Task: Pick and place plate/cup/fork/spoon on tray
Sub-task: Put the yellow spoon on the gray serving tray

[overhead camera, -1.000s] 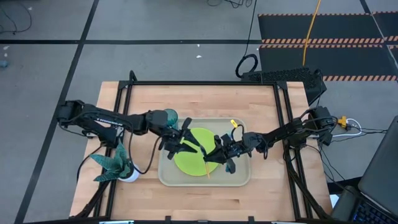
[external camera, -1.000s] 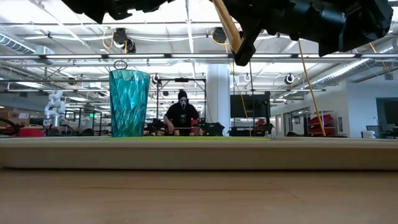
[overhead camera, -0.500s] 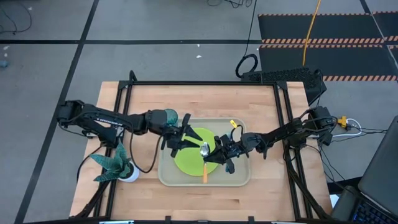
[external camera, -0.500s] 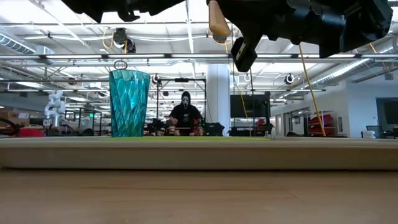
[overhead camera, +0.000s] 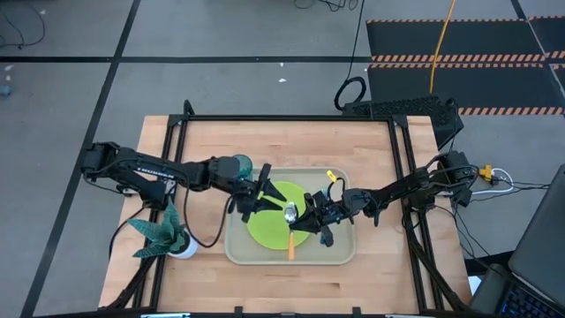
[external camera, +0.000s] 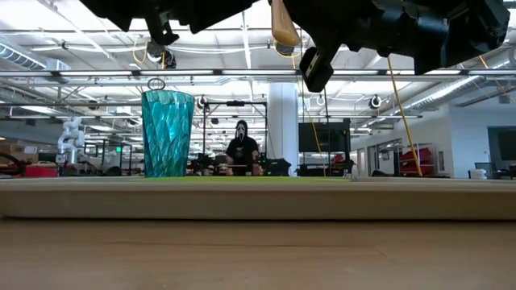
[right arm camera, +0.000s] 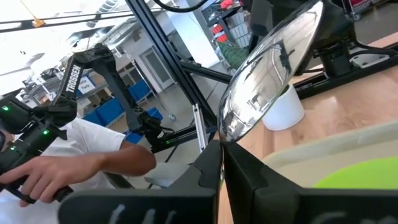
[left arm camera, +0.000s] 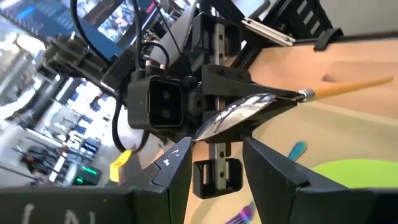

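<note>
Holding the spoon [overhead camera: 290, 223] clamped in my right gripper [overhead camera: 305, 217] above plate [overhead camera: 269, 228] on tray [overhead camera: 346, 252]; left gripper [overhead camera: 258, 196] apart nearby, cup [external camera: 167, 133] on tray.

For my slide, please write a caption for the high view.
Right gripper holds the spoon above the plate on the tray.

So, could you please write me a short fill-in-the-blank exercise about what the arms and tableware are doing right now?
1. The right tool is shut on the ____ above the tray.
2. The plate lying on the tray is coloured ____.
3. The left tool holds nothing and is ____.
4. The cup stands ____ on the tray.

Missing words: spoon; lime green; open; upright
</note>
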Controlling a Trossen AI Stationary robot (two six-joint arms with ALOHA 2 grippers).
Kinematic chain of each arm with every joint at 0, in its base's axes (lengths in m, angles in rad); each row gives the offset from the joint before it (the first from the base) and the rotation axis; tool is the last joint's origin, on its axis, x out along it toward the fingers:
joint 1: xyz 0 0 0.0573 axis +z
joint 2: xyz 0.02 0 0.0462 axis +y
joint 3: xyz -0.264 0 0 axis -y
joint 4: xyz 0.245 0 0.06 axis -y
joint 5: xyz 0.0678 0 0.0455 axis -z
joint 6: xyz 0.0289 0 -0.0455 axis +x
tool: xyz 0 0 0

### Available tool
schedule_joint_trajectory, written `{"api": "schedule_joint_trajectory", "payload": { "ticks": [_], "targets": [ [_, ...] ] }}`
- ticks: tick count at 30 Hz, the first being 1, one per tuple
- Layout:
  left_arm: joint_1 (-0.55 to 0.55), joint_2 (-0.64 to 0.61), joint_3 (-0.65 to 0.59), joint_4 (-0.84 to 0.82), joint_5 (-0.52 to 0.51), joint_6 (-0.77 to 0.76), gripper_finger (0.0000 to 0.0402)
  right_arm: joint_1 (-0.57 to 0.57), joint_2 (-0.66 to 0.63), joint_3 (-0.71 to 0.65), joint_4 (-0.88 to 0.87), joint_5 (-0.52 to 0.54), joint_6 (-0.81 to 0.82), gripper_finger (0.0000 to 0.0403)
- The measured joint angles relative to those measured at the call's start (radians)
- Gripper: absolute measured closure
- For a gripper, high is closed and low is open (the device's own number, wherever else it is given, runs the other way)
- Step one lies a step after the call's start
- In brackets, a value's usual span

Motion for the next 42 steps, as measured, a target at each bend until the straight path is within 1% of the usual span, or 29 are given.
{"api": "schedule_joint_trajectory", "payload": {
  "ticks": [5, 9, 18, 20, 22, 25, 27, 30, 32, 34, 37, 42],
  "targets": [
    [-0.002, 0.0, 0.0, 0.023, 0.0, 0.103, 0.0254, 0.0, 0.0, 0.0, 0.0, 0.0, -0.001, 0.04],
    [-0.017, 0.001, 0.0, 0.066, -0.001, 0.144, 0.0254, 0.0, 0.0, 0.0, 0.0, 0.0, -0.004, 0.0399],
    [-0.084, 0.001, 0.0, 0.187, 0.0, 0.12, 0.0254, 0.0, 0.0, 0.0, -0.007, 0.002, -0.006, 0.0399],
    [-0.093, 0.001, 0.0, 0.178, 0.0, 0.113, 0.0254, 0.0, 0.0, 0.0, -0.008, 0.002, -0.008, 0.0399],
    [-0.097, 0.001, 0.0, 0.134, -0.007, 0.104, 0.0254, 0.0, 0.0, 0.0, -0.007, 0.002, -0.009, 0.0399],
    [-0.091, 0.001, 0.0, 0.037, -0.058, 0.139, 0.0254, 0.0, 0.0, 0.0, -0.005, 0.002, -0.02, 0.0399],
    [-0.084, 0.022, 0.0, 0.023, -0.102, 0.17, 0.0254, 0.0, 0.0, 0.0, 0.001, 0.0, -0.022, 0.0399],
    [-0.075, 0.06, -0.002, 0.047, -0.161, 0.205, 0.0254, -0.001, 0.0, 0.0, -0.008, -0.01, -0.021, 0.0399],
    [-0.07, 0.099, 0.001, 0.122, -0.186, 0.242, 0.0254, -0.001, 0.0, 0.001, -0.002, -0.017, -0.022, 0.0399],
    [-0.068, 0.126, -0.001, 0.158, -0.209, 0.27, 0.0254, -0.001, -0.001, 0.002, -0.001, -0.017, -0.021, 0.0399],
    [-0.068, 0.161, -0.001, 0.241, -0.22, 0.291, 0.0254, 0.001, 0.0, 0.002, -0.002, -0.02, -0.023, 0.0399],
    [-0.068, 0.161, -0.001, 0.282, -0.221, 0.294, 0.0254, 0.002, -0.001, 0.002, -0.003, -0.024, -0.028, 0.0399]
  ]
}}
